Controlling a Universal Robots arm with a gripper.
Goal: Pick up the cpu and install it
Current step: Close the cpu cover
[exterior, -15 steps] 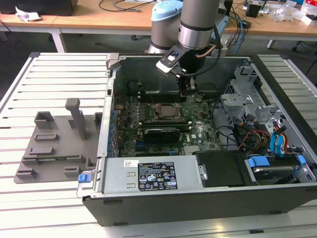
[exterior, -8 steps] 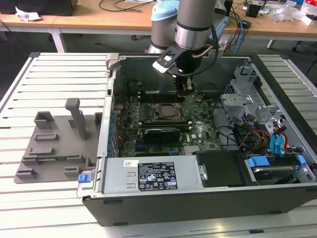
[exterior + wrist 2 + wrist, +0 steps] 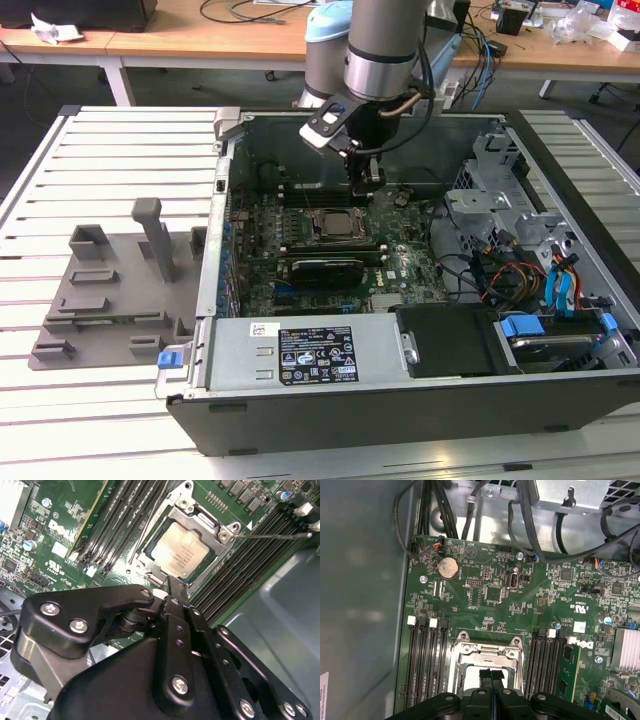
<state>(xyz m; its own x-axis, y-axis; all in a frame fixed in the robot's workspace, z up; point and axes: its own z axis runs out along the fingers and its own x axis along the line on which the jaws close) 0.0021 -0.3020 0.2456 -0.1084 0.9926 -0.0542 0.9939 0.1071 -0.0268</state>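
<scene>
Exterior view: the cpu (image 3: 335, 226) lies flat in its socket on the motherboard (image 3: 400, 265). The board sits inside the open computer case (image 3: 420, 400), which rests on the slatted counter (image 3: 120, 150). The end effector (image 3: 366, 182) hangs low over the board, just beside the socket on the exterior view's right. A grey tray (image 3: 100, 290) with upright posts sits outside the case, on the exterior view's left.

My read on handling: a thin, light, rigid chip. The smooth metal lid is likely slippery, and the underside contacts and the socket are fragile. I'd take it by two opposite edges, keep it level, and never force it.

Second wrist view: the cpu (image 3: 182, 555) shows its silver top, ringed by the metal socket frame (image 3: 200, 510). A thin lever (image 3: 272, 536) runs off from one corner. The end effector (image 3: 172, 586) shows as a single narrow black tip near the socket's edge, with no gap between its fingers.

First wrist view: the fingertips (image 3: 486, 676) are pressed together with only a hairline seam between them and nothing clamped. They sit over the socket frame (image 3: 490, 649). I can't tell whether they touch the chip
</scene>
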